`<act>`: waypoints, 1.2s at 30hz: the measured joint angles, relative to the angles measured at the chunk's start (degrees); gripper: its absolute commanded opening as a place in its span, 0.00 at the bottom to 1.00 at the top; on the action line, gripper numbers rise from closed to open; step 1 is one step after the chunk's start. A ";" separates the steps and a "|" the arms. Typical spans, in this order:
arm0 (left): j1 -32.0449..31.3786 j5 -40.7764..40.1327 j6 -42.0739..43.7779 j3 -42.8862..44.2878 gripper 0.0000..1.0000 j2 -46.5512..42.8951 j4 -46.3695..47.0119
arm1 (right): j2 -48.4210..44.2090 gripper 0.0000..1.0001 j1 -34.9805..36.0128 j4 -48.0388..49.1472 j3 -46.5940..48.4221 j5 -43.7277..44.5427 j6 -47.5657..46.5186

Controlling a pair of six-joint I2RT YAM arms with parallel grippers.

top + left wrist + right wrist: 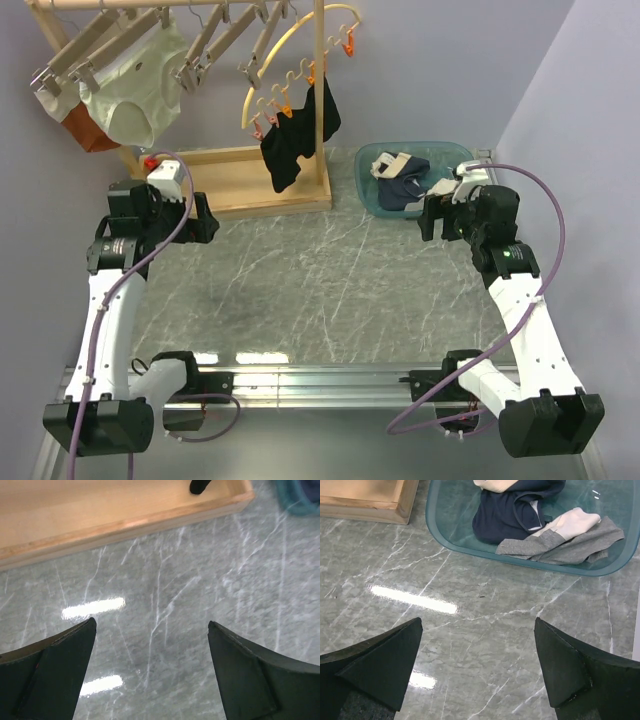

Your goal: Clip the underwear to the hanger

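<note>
From above, navy underwear heaped in teal basin far right, wooden hangers hooked on rail far left, left wrist view, left gripper spread wide above marble table, right wrist view, right gripper agape, empty, near the basin's front rim.

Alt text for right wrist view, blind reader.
The right gripper hangs open over a grey marble table, nothing between its fingers. Ahead, a teal basin holds the navy underwear and a grey garment; a wooden stand base sits upper left.
</note>
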 measured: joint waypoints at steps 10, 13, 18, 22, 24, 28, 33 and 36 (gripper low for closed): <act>0.00 2.75 -5.99 20.20 0.99 1.29 -0.15 | 1.88 1.00 0.00 -1.09 0.15 -1.46 -0.02; 0.00 1.40 -8.66 24.76 0.97 1.64 3.19 | 2.16 1.00 0.00 -1.88 0.46 -1.86 -0.02; 0.00 -1.55 -12.07 27.87 0.91 3.26 10.25 | 2.29 1.00 0.00 -2.58 1.20 -2.95 0.00; 0.00 -2.91 -14.25 31.17 0.88 7.45 15.39 | 2.64 1.00 0.00 -3.02 1.70 -3.23 -0.02; 0.02 -3.37 -14.82 32.98 0.87 10.16 17.20 | 2.67 1.00 0.00 -3.08 1.73 -3.45 -0.02; 0.26 -3.65 -15.41 36.46 0.84 15.28 20.22 | 2.67 1.00 0.00 -3.08 1.73 -3.87 -0.02; 0.90 -3.65 -17.07 40.79 0.78 20.37 22.47 | 2.67 1.00 0.00 -3.08 1.70 -4.11 0.00; 1.22 -3.63 -18.34 41.24 0.77 21.64 23.37 | 2.67 1.00 0.00 -3.06 1.66 -4.11 -0.02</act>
